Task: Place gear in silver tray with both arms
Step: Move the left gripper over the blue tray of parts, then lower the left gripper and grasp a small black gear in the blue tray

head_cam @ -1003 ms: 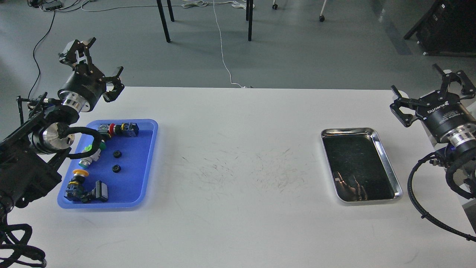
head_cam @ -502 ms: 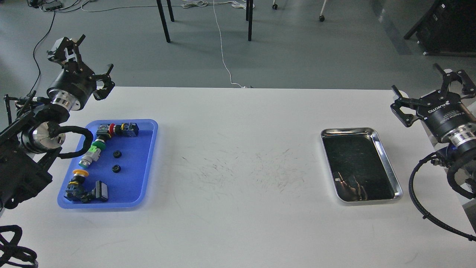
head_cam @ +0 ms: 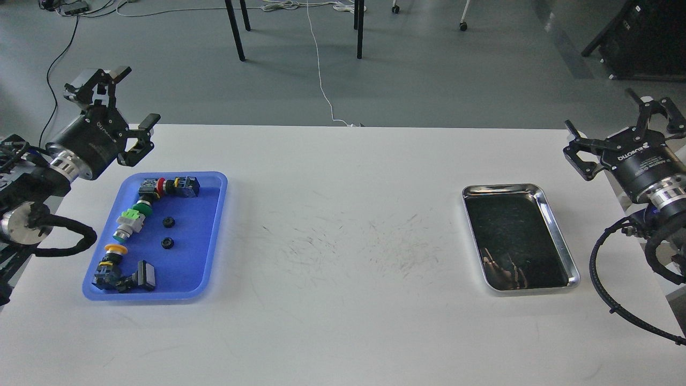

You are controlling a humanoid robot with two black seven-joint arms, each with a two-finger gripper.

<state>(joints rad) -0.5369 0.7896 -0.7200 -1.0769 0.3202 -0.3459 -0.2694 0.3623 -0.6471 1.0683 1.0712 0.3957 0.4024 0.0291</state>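
Observation:
Two small black gears lie in the blue tray (head_cam: 211,230), one (head_cam: 169,221) above the other (head_cam: 168,243). The silver tray (head_cam: 557,236) sits at the right of the table, with nothing in it. My left gripper (head_cam: 122,110) is open and empty, above the table's far left corner, up and left of the blue tray. My right gripper (head_cam: 621,131) is open and empty, at the table's right edge, up and right of the silver tray.
The blue tray also holds several push-button switches: a red one (head_cam: 169,186), a green one (head_cam: 131,219) and a yellow one (head_cam: 115,262). Black cables (head_cam: 605,268) hang by my right arm. Chair legs (head_cam: 236,29) stand on the floor beyond the table.
My left arm has drawn back to the left, uncovering the blue tray's left side; its gripper stays open. The right arm has barely moved.

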